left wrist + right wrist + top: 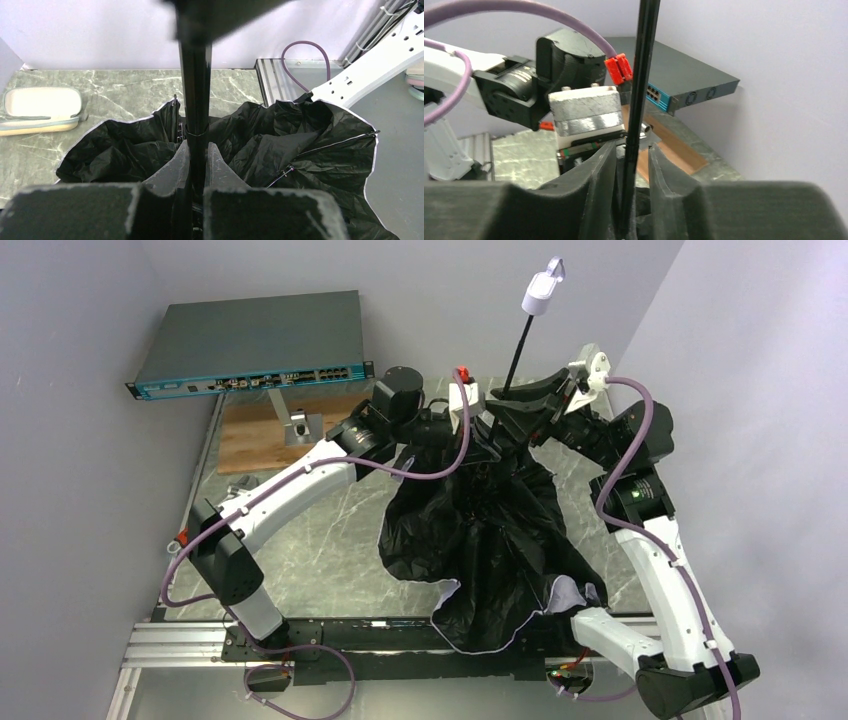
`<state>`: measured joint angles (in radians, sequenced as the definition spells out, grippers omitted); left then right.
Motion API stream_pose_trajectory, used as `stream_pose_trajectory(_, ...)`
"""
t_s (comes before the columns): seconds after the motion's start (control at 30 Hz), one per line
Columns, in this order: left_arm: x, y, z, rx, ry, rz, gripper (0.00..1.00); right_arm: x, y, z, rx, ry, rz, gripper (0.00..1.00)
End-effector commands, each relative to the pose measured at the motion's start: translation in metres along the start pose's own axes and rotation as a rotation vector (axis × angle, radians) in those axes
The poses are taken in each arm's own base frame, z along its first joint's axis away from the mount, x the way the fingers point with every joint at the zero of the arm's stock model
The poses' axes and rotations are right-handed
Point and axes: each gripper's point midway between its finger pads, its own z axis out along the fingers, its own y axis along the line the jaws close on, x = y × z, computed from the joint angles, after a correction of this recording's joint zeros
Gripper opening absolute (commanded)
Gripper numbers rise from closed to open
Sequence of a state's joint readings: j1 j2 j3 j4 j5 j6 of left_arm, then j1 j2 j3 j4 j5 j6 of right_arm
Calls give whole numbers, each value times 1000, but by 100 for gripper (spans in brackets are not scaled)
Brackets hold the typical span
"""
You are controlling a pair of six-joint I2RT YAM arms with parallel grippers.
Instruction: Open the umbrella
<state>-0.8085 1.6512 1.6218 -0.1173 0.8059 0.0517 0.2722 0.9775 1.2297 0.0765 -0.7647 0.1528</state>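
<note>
The umbrella [490,530] stood mid-frame in the top view, its canopy slumped on the worktop [320,540]. My left fingers [172,172] clamped its thin, stiff shaft [515,350]. My right fingers [599,175] straddled it half-closed, and I couldn't tell if they gripped. It looked light and slippery, so I'd hold the shaft, not the fabric.

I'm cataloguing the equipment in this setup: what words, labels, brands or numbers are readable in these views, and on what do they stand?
Nothing reads legibly in any view.
Flat grey network switch with a blue front: tiny marks beside its ports, too small to read.
Folding umbrella with black canopy, thin black shaft and white handle: no print visible.
</note>
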Motion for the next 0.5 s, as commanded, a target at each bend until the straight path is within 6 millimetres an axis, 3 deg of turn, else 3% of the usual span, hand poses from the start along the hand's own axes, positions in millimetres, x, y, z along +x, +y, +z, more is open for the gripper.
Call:
stream_pose_trajectory(0.0,-44,-15,-5,46,-93,98,0,-17,-7,4,35,-33,-43,16)
stream_pose_trajectory(0.07,-46,-15,-7,44,-91,109,0,-23,-10,4,58,-48,-39,0)
stream_pose_trajectory(0.13,-44,-15,-9,37,-80,120,2,-29,-14,5,80,-62,-38,0)
stream_pose_trajectory(0.3,-15,1,-14,-42,-6,129,46,-44,-20,10,101,-100,-11,0)
stream_pose_trajectory(0.4,9,16,-21,-83,34,103,58,-52,-16,12,80,-117,12,0)
stream_pose_trajectory(0.47,30,27,-26,-103,68,81,60,-55,-16,13,75,-124,20,0)
